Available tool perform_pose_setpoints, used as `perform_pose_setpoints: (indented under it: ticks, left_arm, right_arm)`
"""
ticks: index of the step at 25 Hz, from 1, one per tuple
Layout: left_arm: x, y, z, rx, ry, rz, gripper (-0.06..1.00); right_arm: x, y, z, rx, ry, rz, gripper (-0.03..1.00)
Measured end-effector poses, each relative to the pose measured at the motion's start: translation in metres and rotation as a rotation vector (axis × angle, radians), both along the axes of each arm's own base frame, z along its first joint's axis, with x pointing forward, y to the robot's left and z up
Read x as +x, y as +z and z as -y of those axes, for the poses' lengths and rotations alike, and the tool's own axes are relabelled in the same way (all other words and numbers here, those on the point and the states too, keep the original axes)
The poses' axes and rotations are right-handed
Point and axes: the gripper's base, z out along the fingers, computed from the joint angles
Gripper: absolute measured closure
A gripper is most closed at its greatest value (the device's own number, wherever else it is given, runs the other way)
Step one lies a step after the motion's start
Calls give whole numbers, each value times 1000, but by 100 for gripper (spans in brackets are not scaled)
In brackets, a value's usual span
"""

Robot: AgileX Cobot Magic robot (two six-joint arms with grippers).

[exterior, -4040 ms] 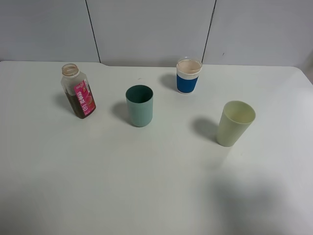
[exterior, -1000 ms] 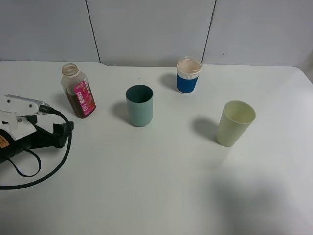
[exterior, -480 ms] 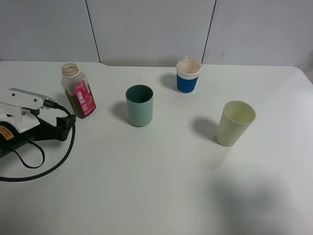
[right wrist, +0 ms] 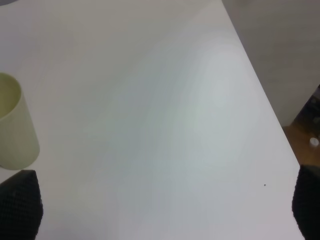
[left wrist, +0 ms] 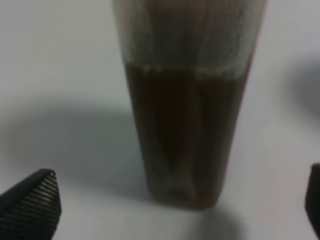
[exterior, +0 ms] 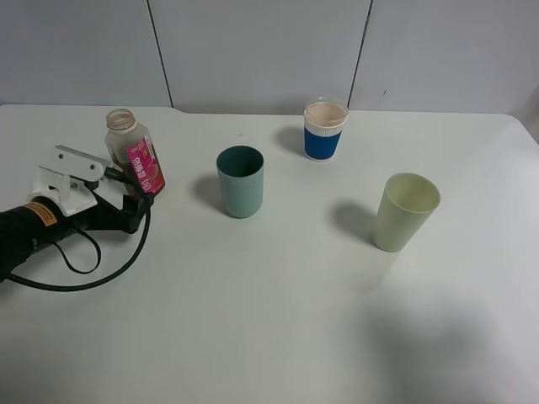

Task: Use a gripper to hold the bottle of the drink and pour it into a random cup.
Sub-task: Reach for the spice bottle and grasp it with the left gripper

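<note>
Bottle upright, far left on counter; pink label print illegible. L claw spread wide, flanking bottle, no contact. Orange arm tag unreadable. Teal cup to bottle's right. R claw wide.

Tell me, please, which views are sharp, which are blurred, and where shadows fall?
Exterior high: sharp, with soft shadows left of the teal cup and pale cup. Left wrist: the bottle is close and out of focus. Right wrist: mild blur, faint glare on the table.
</note>
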Motion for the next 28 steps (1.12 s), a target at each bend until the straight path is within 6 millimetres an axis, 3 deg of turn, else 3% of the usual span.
perform_pose_setpoints:
  ticks: [8, 13, 28]
  left_arm:
    - [22, 1, 5, -4, -33, 57, -1]
    - [34, -8, 8, -4, -65, 54, -1]
    - [56, -14, 13, -5, -98, 93, 6]
  right_arm:
    - [0, 0, 0, 0, 0, 0, -3]
    - [0, 0, 0, 0, 0, 0, -3]
    - [0, 0, 0, 0, 0, 0, -3]
